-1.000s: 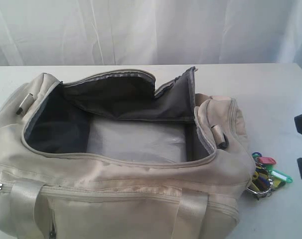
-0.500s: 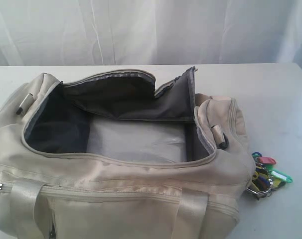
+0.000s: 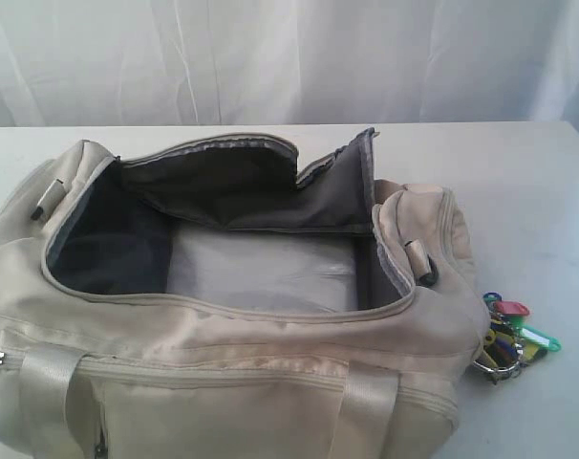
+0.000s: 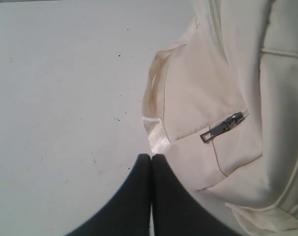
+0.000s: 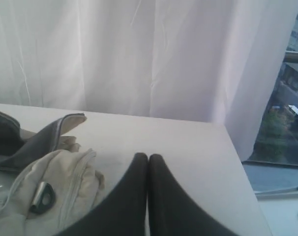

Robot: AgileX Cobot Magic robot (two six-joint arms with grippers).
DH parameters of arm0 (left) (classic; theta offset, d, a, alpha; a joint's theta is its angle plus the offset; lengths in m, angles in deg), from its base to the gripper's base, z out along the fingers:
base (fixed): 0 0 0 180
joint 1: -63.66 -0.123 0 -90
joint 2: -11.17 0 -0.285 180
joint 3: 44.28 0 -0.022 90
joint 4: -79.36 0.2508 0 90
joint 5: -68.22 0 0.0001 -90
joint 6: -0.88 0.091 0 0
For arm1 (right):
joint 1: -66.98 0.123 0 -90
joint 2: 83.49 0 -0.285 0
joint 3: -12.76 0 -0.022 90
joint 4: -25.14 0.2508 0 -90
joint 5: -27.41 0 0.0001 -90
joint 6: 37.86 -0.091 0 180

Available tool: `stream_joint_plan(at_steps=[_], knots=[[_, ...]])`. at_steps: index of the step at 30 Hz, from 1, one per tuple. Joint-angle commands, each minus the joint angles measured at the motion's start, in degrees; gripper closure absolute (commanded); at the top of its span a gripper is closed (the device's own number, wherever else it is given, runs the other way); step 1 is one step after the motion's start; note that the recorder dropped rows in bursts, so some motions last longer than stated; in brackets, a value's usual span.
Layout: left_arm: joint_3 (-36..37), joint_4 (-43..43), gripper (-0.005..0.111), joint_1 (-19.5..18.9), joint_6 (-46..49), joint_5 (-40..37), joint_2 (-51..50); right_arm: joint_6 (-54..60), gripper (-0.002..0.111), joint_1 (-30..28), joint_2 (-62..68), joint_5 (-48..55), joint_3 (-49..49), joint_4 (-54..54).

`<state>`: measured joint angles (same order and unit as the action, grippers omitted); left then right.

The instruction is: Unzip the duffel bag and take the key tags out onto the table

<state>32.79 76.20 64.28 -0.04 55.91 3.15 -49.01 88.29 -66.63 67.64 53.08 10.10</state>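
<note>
Matt cream woven cloth making up bag [image 3: 223,354]; smooth dark grey cloth forming lining [image 3: 108,239]. Satin strap [image 4: 156,135] shining glossy. Grey zipper pull [image 4: 222,127] gleaming dully, metal. Bright key tags [image 3: 511,335] glinting, glossy plastic. White table [image 3: 528,172] looking smooth, matt. Thin white curtain [image 3: 270,57] hanging, soft cloth.

The duffel bag [image 3: 223,382] fills the near left of the bench [image 3: 528,172], its top gaping wide down to the grey floor panel [image 3: 261,273] (the flap [image 3: 299,196] stands folded up along the far edge). Open bench lies behind and to the right; the key tags [image 3: 512,335] lie just beside the bag's right end.
</note>
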Motion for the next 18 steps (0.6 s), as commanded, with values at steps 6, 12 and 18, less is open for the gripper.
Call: stream_joint_plan(at_steps=[6,12,18], knots=[[0.1,-0.6,0.107,-0.1,-0.3,0.1,0.2,-0.3,0.108,-3.9,-0.3,-0.3,12.7,0.1],[0.1,-0.6,0.107,-0.1,-0.3,0.2,0.2,-0.3,0.108,-4.2,-1.7,-14.1,21.4,-0.1],[0.1,-0.6,0.107,-0.1,-0.3,0.2,0.2,-0.3,0.108,-4.2,-5.5,-17.8,31.1,-0.1]])
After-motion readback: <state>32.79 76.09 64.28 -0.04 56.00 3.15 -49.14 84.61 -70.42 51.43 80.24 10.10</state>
